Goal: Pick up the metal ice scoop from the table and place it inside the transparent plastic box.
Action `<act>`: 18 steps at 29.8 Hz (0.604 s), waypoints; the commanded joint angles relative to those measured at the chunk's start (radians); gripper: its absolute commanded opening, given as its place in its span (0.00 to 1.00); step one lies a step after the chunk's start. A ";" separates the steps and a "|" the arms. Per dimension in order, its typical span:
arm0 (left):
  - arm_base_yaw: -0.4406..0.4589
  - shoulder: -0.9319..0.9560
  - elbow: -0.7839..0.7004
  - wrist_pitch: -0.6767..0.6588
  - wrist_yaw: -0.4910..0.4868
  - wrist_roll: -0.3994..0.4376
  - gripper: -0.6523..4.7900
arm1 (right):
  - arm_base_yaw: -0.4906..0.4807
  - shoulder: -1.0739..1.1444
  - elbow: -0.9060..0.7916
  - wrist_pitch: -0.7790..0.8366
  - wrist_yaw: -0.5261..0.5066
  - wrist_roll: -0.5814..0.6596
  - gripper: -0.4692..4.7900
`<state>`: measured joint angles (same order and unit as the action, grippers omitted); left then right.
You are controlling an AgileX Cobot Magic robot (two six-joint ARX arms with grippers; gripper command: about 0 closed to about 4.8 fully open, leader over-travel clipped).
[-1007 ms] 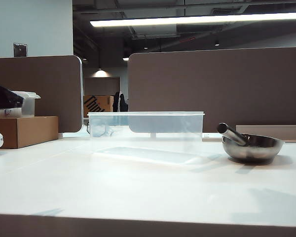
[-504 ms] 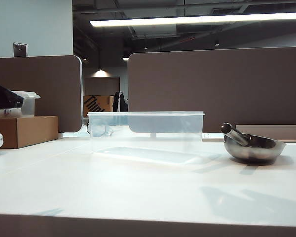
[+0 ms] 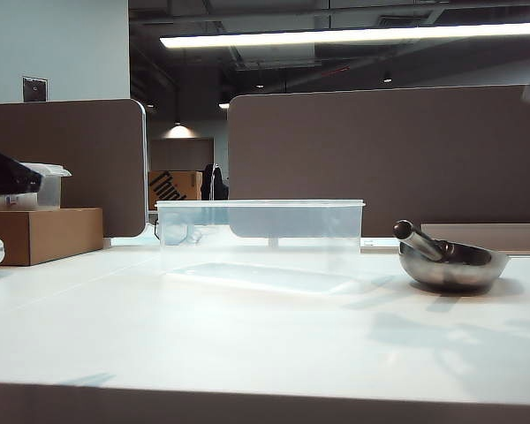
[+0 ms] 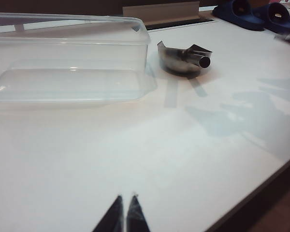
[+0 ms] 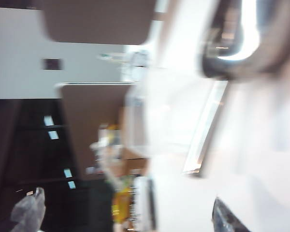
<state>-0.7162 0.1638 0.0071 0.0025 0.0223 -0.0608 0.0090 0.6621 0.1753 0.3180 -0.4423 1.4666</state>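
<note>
The metal ice scoop [image 3: 450, 261] lies on the white table [image 3: 247, 344] at the right, bowl up, its handle [image 3: 417, 240] slanting up to the left. The transparent plastic box [image 3: 261, 234] stands lidless just left of it, with nothing inside. In the left wrist view the box [image 4: 67, 58] and scoop [image 4: 183, 58] lie far ahead of my left gripper [image 4: 125, 199], which is shut on nothing low over bare table. The right wrist view is blurred and rolled on its side. It shows the scoop [image 5: 237, 38] ahead. My right gripper [image 5: 135, 220] shows two fingertips [image 5: 224, 218], set wide apart, so its jaws stand open.
A brown cardboard box [image 3: 44, 234] with a small lidded container [image 3: 44, 185] on it stands at the far left. Brown partitions [image 3: 389, 159] rise behind the table. Dark blue shapes [image 4: 253, 12] sit at the far edge beyond the scoop. The table edge [image 4: 261, 186] runs close by.
A broad arm shadow has spread over the table in front of the scoop, and a blurred piece of arm now shows at the exterior view's right edge. Box and left gripper have not moved.
</note>
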 commanded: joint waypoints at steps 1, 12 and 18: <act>-0.001 -0.001 0.000 0.009 0.000 0.000 0.16 | 0.029 0.193 0.002 0.180 -0.001 -0.029 0.93; -0.001 -0.001 0.000 0.010 0.002 0.000 0.16 | 0.161 0.909 0.237 0.599 0.018 -0.023 0.89; -0.001 -0.001 0.000 0.010 0.000 0.000 0.16 | 0.194 1.054 0.364 0.599 -0.008 -0.023 0.69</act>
<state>-0.7162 0.1635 0.0071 0.0029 0.0219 -0.0608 0.1902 1.7077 0.5251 0.9005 -0.4400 1.4460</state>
